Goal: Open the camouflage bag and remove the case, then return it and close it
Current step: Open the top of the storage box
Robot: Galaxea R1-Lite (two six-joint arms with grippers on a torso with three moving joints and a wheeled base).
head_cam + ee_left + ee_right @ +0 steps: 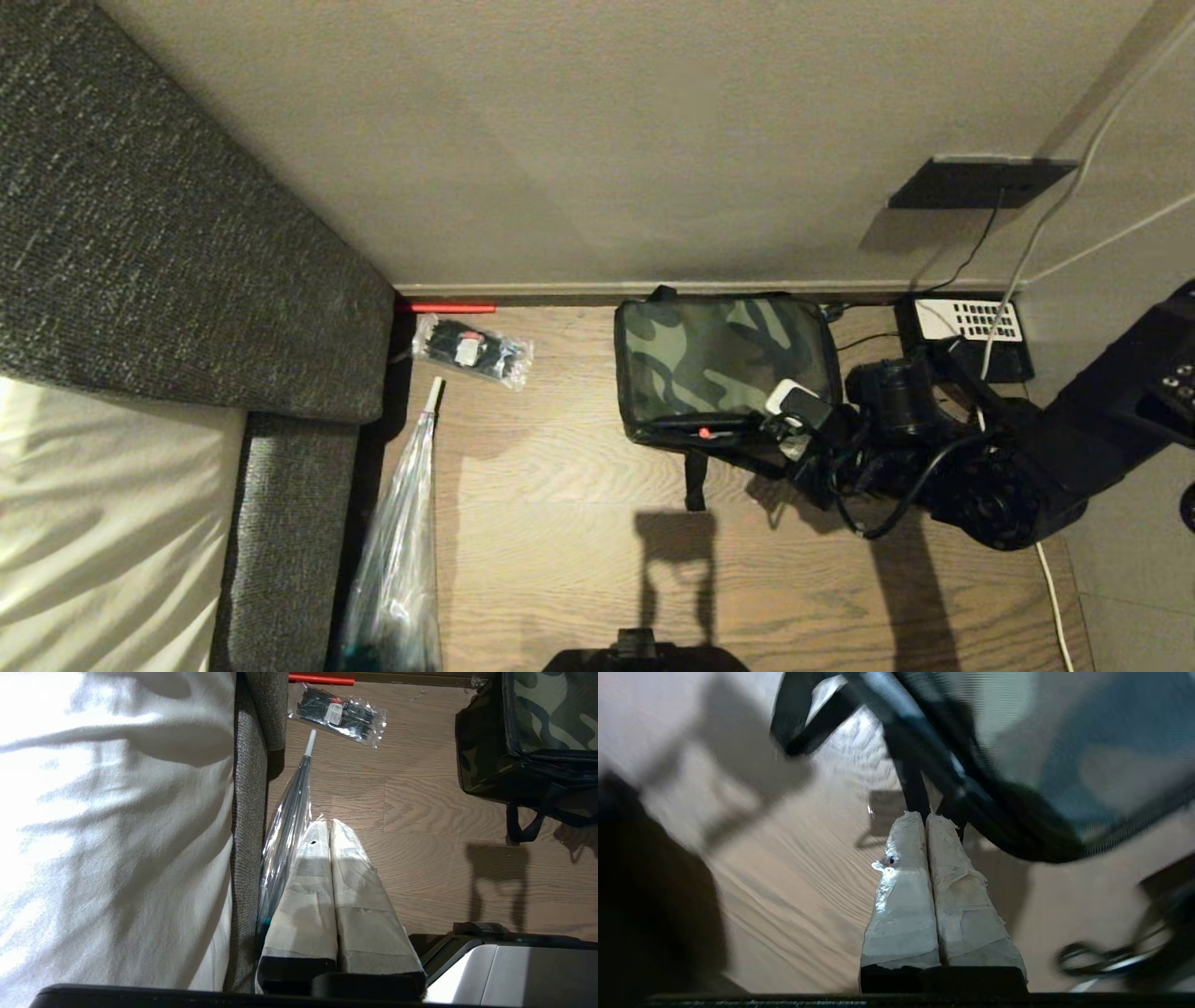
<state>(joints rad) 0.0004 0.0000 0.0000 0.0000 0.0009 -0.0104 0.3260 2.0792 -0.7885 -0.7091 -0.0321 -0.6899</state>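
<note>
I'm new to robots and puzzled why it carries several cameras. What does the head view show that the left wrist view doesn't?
Only the head view shows the right arm reaching to the near right corner of the camouflage bag, the black telephone by the wall, and the dark wall plate. Only the left wrist view shows the left gripper, its taped fingers pressed together, hanging idle above the floor. Both share the bag with its lid down, the clear packet, the plastic-wrapped umbrella, the grey sofa and the wooden floor.
</note>
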